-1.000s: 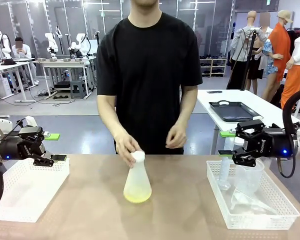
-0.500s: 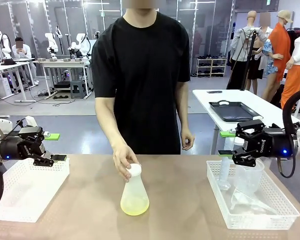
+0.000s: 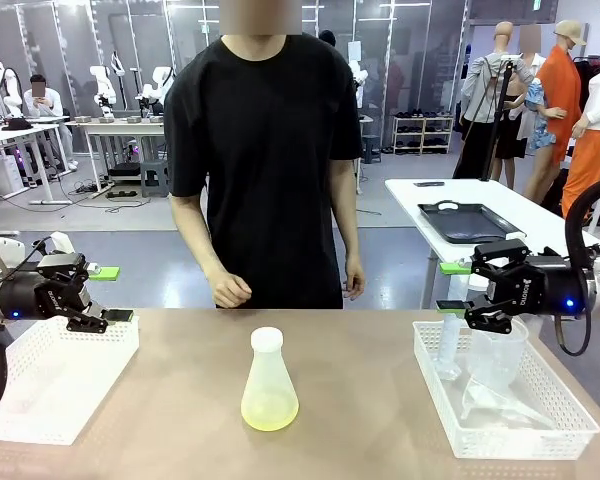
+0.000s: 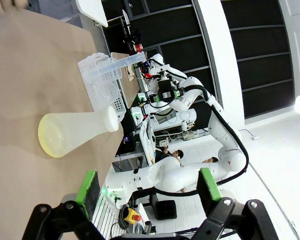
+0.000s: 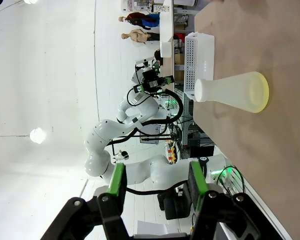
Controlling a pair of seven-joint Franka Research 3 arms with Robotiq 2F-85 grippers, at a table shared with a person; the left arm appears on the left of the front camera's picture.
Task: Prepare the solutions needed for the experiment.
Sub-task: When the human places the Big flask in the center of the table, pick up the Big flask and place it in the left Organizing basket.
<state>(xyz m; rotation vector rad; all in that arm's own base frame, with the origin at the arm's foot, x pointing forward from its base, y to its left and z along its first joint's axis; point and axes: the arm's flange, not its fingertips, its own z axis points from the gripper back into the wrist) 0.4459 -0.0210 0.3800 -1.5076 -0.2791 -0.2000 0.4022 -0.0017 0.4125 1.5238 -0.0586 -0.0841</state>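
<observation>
Flask [image 3: 270, 385] is standing upright mid-table [image 3: 380, 420], roughly halfway between the two baskets and nothing is touching it. The solution [image 3: 270, 412] is sitting as a shallow pale-yellow layer in the wide base. White cap [image 3: 267, 339] is sitting on the neck.

Long axis is running vertical, with the neck pointing straight up and the base flat on the table.

Left tool [image 3: 110, 295] is hovering over the far right corner of the left basket [image 3: 110, 365]. Its jaws are standing wide apart with nothing between the green pads [image 4: 87, 187]. From it the flask is lying to the right, lower and a bit nearer.

Right tool [image 3: 455, 287] is hovering over the far left corner of the right basket [image 3: 520, 440], above the clear labware in there. Its jaws are standing partway apart, with nothing between them in the wrist view. From it the flask is lying to the left, lower and nearer.

Both are sitting well apart from the flask. I'm judging the left arm marginally closer (close call, near symmetric).

Person's hand [image 3: 228, 290] is hanging at the far table edge, clear of the cap.

Either tool is looking at a sideways approach across the vertical neck, fingers either side below the cap. The narrow neck over the wide base means tipping is the risk I'm watching.
</observation>
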